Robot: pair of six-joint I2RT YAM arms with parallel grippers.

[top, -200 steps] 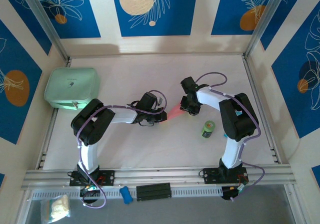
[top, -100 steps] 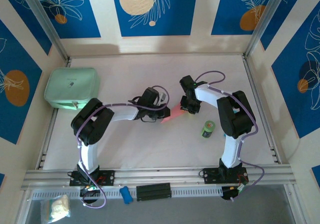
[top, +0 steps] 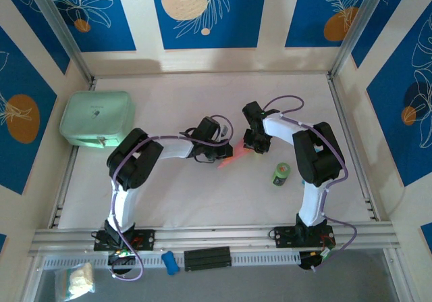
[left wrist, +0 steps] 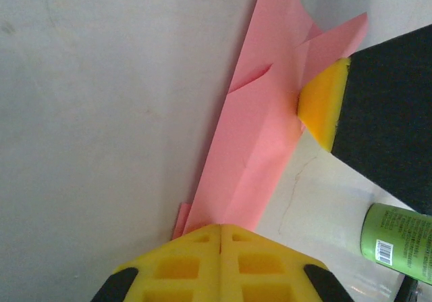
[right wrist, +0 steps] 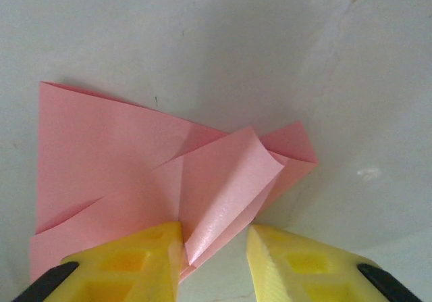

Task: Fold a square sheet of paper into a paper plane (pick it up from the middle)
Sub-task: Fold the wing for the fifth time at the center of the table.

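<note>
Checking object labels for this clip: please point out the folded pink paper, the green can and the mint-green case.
folded pink paper (left wrist: 253,153): left wrist view, middle of its flat face.
green can (top: 280,176): top view, its green body.
mint-green case (top: 96,116): top view, middle of its lid.

Half-folded paper plane (top: 229,157) of thin pink-salmon paper, near the middle of the table (top: 202,200), a little right of centre, slanting from near-left to far-right. Seen from the left wrist (left wrist: 253,140) as a long, narrow strip with a lengthwise crease and a small flap jutting out partway along. Pinched at one end between the closed fingers of the left claw (left wrist: 221,231). Wider from the right wrist (right wrist: 115,153): flat layers spread leftward, one loose flap curled up between the parted fingers of the right claw (right wrist: 214,238), a small folded corner poking out to the right.
</note>
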